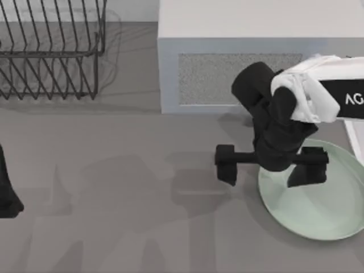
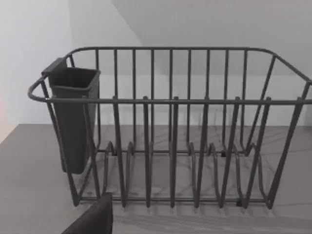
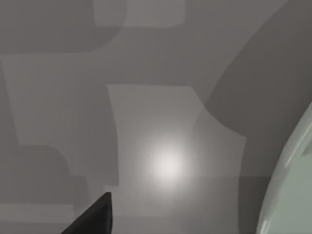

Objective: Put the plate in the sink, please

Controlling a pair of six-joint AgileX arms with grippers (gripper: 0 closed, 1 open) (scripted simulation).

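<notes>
Plate (image 1: 318, 207) flat on the table (image 1: 131, 193), right side, in front of the microwave (image 1: 239, 68). Right tool (image 1: 272, 164) over the plate's left rim, fingers spread wide, holding nothing. Left arm parked at the left edge; its tool state: can't tell. Dish rack (image 2: 170, 131) rear left.

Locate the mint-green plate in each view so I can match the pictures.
Top view: plate lies at the table's right edge, below the right hand.
Left wrist view: not in it; it faces the dish rack.
Right wrist view: plate's rim at the frame edge.
Shared landmark: the grey tabletop.
</notes>
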